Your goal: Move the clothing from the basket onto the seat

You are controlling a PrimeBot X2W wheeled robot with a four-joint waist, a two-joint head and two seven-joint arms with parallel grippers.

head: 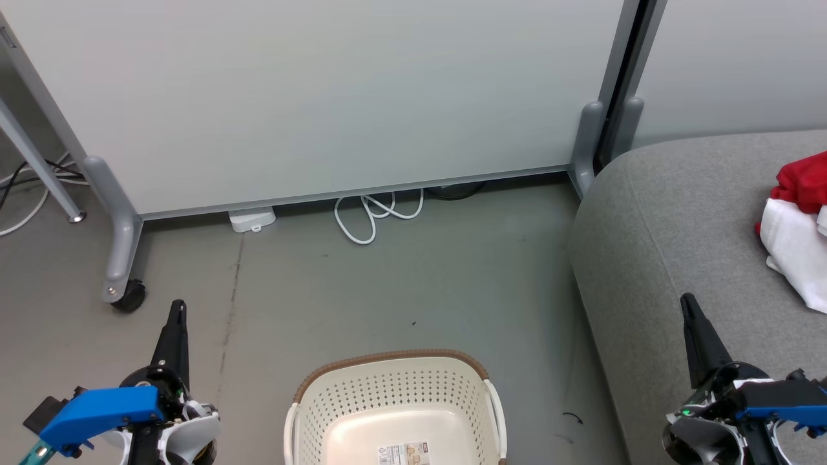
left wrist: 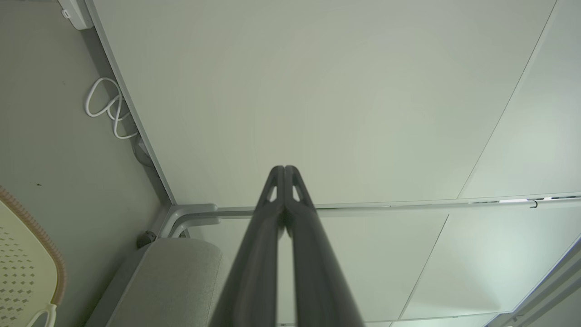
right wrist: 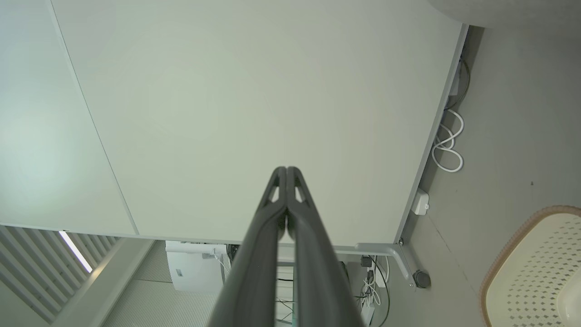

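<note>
Head view: finds basket [head: 394, 395] on floor near seat [head: 672, 258] edge, bare inside bar a label, near part cut off by frame. Finds clothing [head: 798, 213], red & white, bunched on seat top, well in from edge facing basket. L gripper [head: 177, 309] & R gripper [head: 689, 302]: fully closed, tips touching, nothing held, both apart from basket. Looks about done. To finish well: look lower to check basket's hidden part; if more fabric there, open wide, pinch mid-bunch, lift clear of rim before swinging to seat.
</note>
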